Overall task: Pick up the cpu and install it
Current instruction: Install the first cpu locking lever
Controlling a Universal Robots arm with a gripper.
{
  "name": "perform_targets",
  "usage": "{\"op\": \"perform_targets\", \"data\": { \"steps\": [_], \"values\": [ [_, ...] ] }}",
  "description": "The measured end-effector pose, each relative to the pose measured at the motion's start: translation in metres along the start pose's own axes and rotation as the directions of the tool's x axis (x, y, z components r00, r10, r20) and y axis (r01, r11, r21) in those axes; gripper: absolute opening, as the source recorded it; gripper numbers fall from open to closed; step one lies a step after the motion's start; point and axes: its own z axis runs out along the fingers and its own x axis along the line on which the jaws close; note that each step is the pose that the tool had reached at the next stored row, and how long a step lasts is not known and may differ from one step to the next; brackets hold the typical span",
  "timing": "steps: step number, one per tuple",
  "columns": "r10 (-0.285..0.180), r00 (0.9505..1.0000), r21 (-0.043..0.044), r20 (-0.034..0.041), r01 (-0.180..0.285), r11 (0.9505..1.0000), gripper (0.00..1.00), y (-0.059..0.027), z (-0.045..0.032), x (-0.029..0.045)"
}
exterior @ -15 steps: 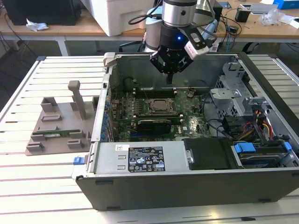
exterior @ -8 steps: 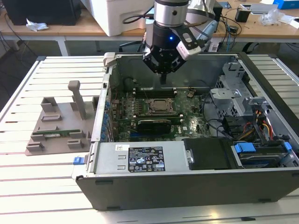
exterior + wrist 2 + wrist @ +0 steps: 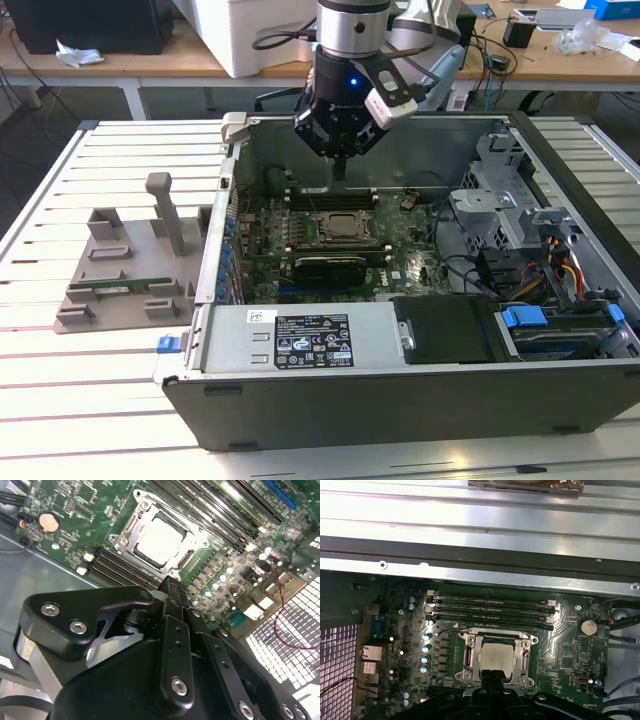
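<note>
Cpu: silver-topped square chip lying flat inside the motherboard's socket frame; it looks already seated there, with the frame still open around it.

Gripper: hangs inside the open computer case, above the socket frame, nothing between its fingers. In the second wrist view the fingers look drawn together into one narrow tip, which lines up just beside the frame's near edge.

Deciding relation: the cpu lies straight beyond the fingertip, almost directly beneath it and well below; being square, it has no long axis to align with.

Memory slots: four dark parallel rows just beside the socket frame, on the side away from the gripper.

Coin cell: round and silver, near the frame's corner past the slots.

Writing: a black label on the case's silver power supply carries print and marks, too small to read; no other writing is legible.
</note>
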Motion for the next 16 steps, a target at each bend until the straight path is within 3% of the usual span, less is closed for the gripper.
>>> {"op": "perform_targets", "data": {
  "steps": [16],
  "values": [
    [0.0, 1.0, 0.0, 0.0, 0.0, 1.0, 0.11, 0.0029, 0.0021, 0.0233]
  ]
}}
